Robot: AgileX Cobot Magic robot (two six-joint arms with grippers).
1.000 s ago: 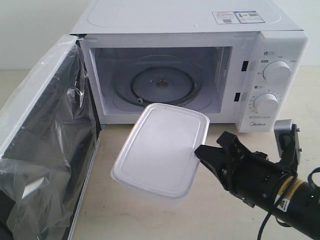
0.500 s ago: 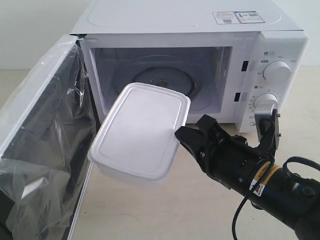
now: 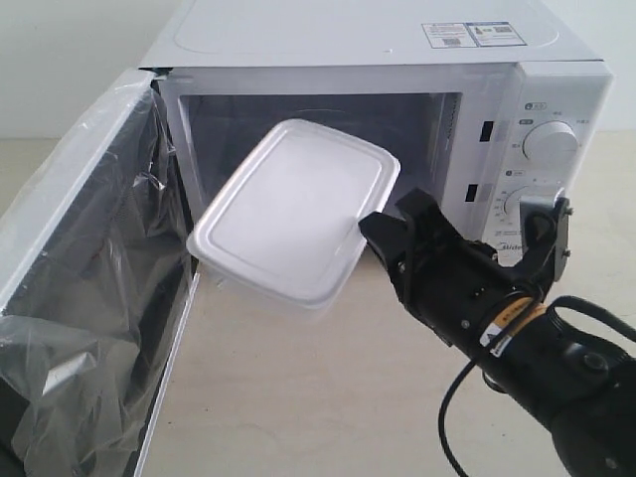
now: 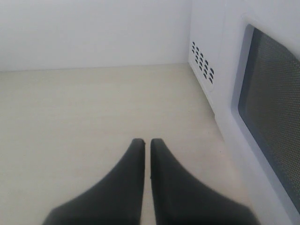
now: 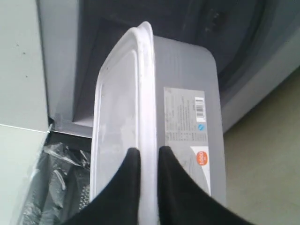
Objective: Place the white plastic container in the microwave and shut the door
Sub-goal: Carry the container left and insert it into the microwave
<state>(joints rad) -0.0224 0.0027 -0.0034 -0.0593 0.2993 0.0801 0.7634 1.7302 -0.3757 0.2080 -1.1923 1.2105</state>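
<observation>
Pale counter point(image 3: 298, 397) below, we clamp R fingers point(image 5: 124, 183) on rim of the white plastic container point(image 3: 293, 214), tilted at the microwave point(image 3: 348, 50) mouth, long axis running fwd from them into cavity; L fingers point(image 4: 131, 178) pressed together, empty.

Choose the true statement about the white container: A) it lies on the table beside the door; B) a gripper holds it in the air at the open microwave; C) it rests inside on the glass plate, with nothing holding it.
B: the right gripper pinches the rim of the container, which hangs tilted, off the table, before the microwave.
</observation>
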